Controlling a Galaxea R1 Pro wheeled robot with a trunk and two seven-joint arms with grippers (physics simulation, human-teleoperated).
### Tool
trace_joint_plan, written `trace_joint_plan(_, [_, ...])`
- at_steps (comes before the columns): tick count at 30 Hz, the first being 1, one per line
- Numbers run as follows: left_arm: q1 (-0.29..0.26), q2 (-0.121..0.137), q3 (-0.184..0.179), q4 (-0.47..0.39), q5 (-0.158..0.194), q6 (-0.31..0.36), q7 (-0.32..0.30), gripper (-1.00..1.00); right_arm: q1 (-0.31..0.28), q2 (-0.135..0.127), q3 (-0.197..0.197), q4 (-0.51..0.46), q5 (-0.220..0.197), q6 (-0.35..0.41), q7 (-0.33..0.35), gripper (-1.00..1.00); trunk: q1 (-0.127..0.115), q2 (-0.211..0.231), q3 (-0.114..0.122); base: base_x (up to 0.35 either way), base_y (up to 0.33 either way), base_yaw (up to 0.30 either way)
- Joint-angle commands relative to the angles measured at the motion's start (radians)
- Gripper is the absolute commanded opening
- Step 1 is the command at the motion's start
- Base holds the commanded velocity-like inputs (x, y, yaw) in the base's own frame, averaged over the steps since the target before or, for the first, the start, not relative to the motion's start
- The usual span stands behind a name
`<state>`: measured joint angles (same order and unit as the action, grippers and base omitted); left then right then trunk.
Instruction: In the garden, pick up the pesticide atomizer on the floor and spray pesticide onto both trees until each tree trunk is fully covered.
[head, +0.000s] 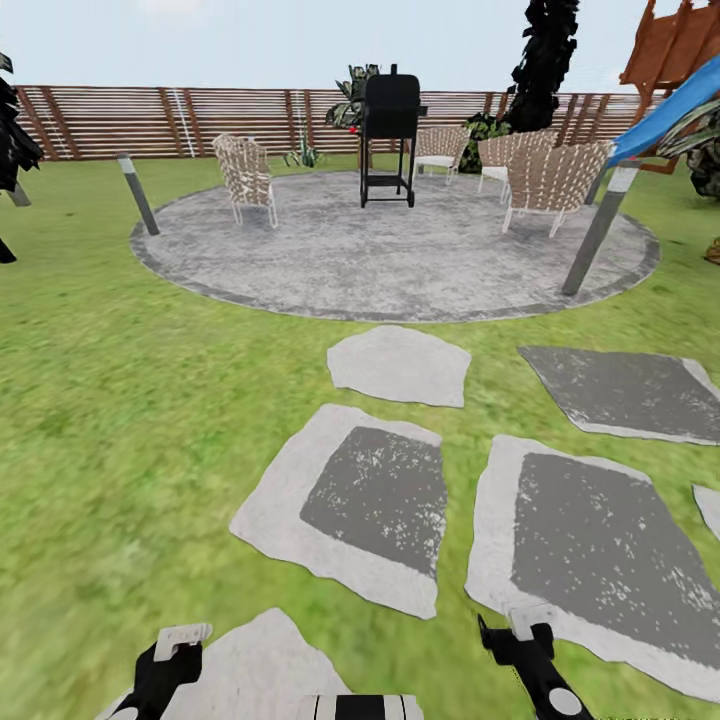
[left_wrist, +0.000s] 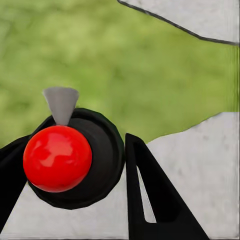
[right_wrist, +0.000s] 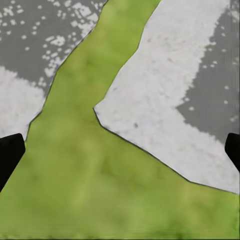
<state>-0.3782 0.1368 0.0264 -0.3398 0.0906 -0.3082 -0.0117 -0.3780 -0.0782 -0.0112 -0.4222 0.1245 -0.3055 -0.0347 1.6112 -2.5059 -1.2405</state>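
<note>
Two black fingers (left_wrist: 150, 200) of the left gripper (left_wrist: 70, 165) clamped on the pesticide atomizer (left_wrist: 75, 157): round black body, glossy red ball on it, grey cone nozzle (left_wrist: 61, 104) pointing away from the wrist. Held above a pale stepping stone (left_wrist: 200, 170) and grass (left_wrist: 115, 65). Left gripper (head: 170, 655) low in the head view, at the edge of a pale slab (head: 260, 665).

Right gripper (right_wrist: 120, 150): fingers (right_wrist: 9, 152) wide apart at the picture's edges, nothing between them. Beneath: a strip of grass (right_wrist: 90, 165) between two stones (right_wrist: 165, 110), pale at the rims and dark grey in the middle. Right gripper (head: 515, 640) near the lower edge of the head view, at the rim of a large paver (head: 590, 540).

Farther out, head view:
- Stepping stones (head: 400, 365) set in green lawn (head: 130, 420).
- Round grey stone patio (head: 390, 250).
- Black grill (head: 390, 135) standing on the patio.
- Several woven chairs (head: 245, 175) around the grill.
- Two slanted grey posts (head: 598, 230) at the patio's edges.
- Brown slatted fence (head: 130, 120) along the back.
- Dark narrow tree (head: 545, 60) near the fence.
- Blue slide (head: 670, 115) and brown wooden playhouse (head: 675, 40) at the far right.
</note>
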Motion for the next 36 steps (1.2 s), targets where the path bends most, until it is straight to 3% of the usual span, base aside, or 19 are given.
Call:
trace_joint_plan(1, [0.005,0.0,0.0,0.0,0.0,0.0,0.001,-1.0,0.001,-0.008,0.0,0.017,0.0,-0.018,0.0,1.0,0.0,0.0,0.005,0.0,0.0,-0.241])
trace_joint_plan(4, [0.048,0.001,0.001,-0.005,0.002,0.0,0.004,-1.0,0.005,-0.038,0.0,0.149,-0.003,-0.146,0.001,1.0,-0.002,0.001,0.02,0.0,0.0,-0.241])
trace_joint_plan(6, [0.06,0.002,0.002,-0.001,0.001,-0.001,0.007,-1.0,0.005,-0.038,0.001,0.22,-0.003,-0.208,0.001,1.0,-0.003,0.001,0.029,0.0,0.0,-0.241])
trace_joint_plan(9, [0.076,0.006,0.003,0.001,0.0,-0.001,0.009,-1.0,0.005,-0.031,0.002,0.26,-0.005,-0.241,0.001,1.0,-0.004,0.002,0.044,0.0,0.0,-0.214])
trace_joint_plan(12, [0.091,0.008,0.004,0.0,0.001,-0.002,0.009,-1.0,0.005,-0.023,0.002,0.267,-0.006,-0.245,0.002,1.0,-0.005,0.003,0.056,0.0,0.0,-0.032])
trace_joint_plan(13, [0.094,0.007,0.004,0.0,0.0,-0.002,0.009,-1.0,0.005,0.002,0.002,0.268,-0.004,-0.245,0.002,1.0,-0.006,0.003,0.06,0.0,0.0,-0.101])
trace_joint_plan(17, [0.094,0.007,0.004,0.001,0.0,-0.002,0.009,-1.0,0.005,0.012,0.002,0.269,-0.004,-0.245,0.001,1.0,-0.008,0.004,0.075,0.0,0.0,-0.186])
trace_joint_plan(25, [0.095,0.007,0.004,0.001,0.001,-0.002,0.009,-1.0,0.005,0.016,0.002,0.269,-0.003,-0.245,0.001,1.0,-0.011,0.006,0.106,0.0,0.0,-0.259])
trace_joint_plan(36, [0.095,0.006,0.003,0.001,0.0,-0.002,0.009,-1.0,0.005,0.015,0.002,0.269,-0.002,-0.245,0.001,1.0,-0.053,0.083,0.146,0.0,0.0,-0.266])
